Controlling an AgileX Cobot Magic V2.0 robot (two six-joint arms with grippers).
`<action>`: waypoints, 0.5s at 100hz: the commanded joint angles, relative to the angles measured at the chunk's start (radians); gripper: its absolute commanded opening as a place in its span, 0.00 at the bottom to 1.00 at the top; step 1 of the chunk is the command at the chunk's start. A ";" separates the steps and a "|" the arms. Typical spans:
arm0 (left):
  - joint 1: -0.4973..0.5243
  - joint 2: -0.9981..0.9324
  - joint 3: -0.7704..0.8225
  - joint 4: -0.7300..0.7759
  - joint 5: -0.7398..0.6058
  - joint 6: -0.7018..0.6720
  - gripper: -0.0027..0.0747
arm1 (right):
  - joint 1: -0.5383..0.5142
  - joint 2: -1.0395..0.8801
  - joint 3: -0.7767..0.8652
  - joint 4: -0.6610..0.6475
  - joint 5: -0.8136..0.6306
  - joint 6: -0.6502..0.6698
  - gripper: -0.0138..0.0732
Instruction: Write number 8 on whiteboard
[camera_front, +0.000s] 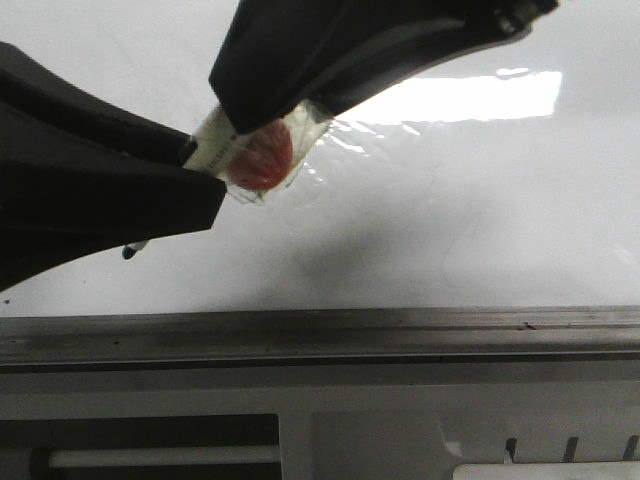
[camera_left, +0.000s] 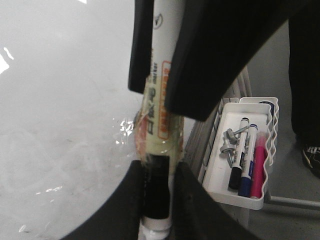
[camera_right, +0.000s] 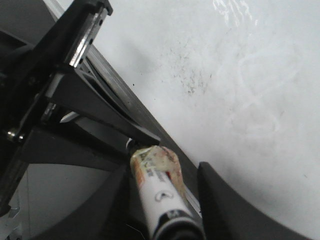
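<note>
Both grippers are matte black plastic with broad, smoothly curved fingers tapering to blunt tips. Just beside the whiteboard (camera_right: 240, 75), the left gripper (camera_right: 131, 142) shows black angular struts, a bright metal rail strip along one finger and a small silver screw head; the right gripper (camera_front: 262, 120) carries no visible markings.

One whiteboard (camera_front: 480, 210), with one grey rail (camera_front: 320, 335) along its near edge. Two end effectors, the left end effector (camera_left: 157, 205) and the right end effector (camera_left: 165, 55), both on one taped marker (camera_left: 159, 125) over that whiteboard. Beside the whiteboard's edge, one white tray (camera_left: 220, 187) holding three more markers: one black-capped (camera_left: 238, 162), one blue-capped (camera_left: 248, 165), one pink (camera_left: 260, 165), plus one small cluster of metal bolts (camera_left: 229, 145), count unclear
</note>
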 joint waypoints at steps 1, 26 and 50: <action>-0.010 -0.017 -0.033 -0.010 -0.082 -0.010 0.01 | 0.000 -0.007 -0.034 0.005 -0.083 -0.005 0.41; -0.010 -0.017 -0.033 0.055 -0.082 -0.010 0.01 | 0.000 -0.007 -0.034 0.018 -0.113 -0.003 0.08; -0.010 -0.017 -0.033 0.051 -0.081 -0.010 0.22 | 0.000 -0.007 -0.034 0.018 -0.113 -0.002 0.08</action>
